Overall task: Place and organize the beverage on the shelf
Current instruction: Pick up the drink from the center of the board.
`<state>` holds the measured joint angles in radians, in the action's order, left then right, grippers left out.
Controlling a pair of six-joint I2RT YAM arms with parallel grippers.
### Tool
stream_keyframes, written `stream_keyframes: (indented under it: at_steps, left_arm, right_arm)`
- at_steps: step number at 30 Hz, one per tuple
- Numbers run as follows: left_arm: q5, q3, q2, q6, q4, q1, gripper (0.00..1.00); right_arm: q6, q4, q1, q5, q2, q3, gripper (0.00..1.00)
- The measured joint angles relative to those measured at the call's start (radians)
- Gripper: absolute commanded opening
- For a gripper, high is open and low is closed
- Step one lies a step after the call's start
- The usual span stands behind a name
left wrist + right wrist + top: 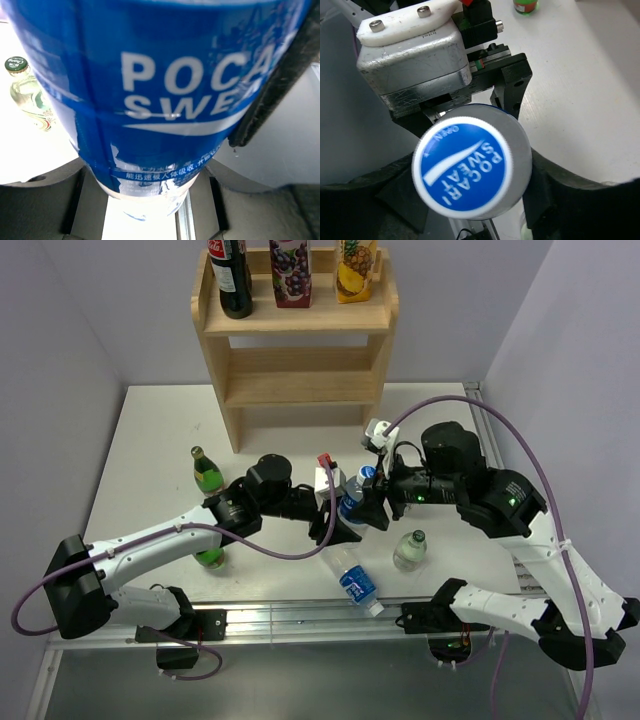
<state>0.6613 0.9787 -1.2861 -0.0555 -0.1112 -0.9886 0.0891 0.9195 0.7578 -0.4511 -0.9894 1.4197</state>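
A Pocari Sweat bottle (352,498) is held off the table (150,440) at the centre of the top view, below the wooden shelf (300,390) at the upper centre, and both arms meet on it. The right gripper (372,508) pinches it: in the right wrist view the dark fingers (560,197) sit on either side of the bottle just under its blue cap. The left gripper (335,520) reaches in from the left with its fingers around the body. Both fingers show at the bottom of the left wrist view, one on either side of the bottle's lower end, so that pinch looks complete. This looks like a handover. The left fingers should squeeze firmly on the bottle's lower end before the right fingers let go, and the bottle should stay near upright so it does not swing. The shelf's top board already carries a cola bottle (232,280), a grape carton (291,275) and a pineapple carton (356,270), so a lower tier is likely the target. The path there should pass above the lying water bottle (355,582).
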Motion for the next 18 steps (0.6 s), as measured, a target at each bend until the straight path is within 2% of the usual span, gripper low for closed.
stream_keyframes:
  at_steps: [2, 5, 12, 18]
  left_arm:
    - [-0.008, 0.002, 0.0, -0.004, -0.003, -0.003, 0.0]
    - [-0.049, 0.002, -0.001, -0.021, 0.001, -0.014, 0.0]
    - [-0.179, 0.002, 0.0, -0.057, -0.005, -0.02, 0.0]
    - [-0.421, 0.06, -0.005, -0.077, 0.058, -0.02, 0.0]
  right_arm:
    - [-0.009, -0.003, 0.0, 0.011, 0.005, 0.0, 0.79]
    - [-0.022, -0.066, 0.007, 0.034, 0.023, 0.0, 0.87]
    - [-0.065, -0.151, 0.012, 0.184, 0.12, -0.001, 0.93]
    - [-0.166, -0.171, 0.012, 0.465, 0.251, -0.044, 0.95]
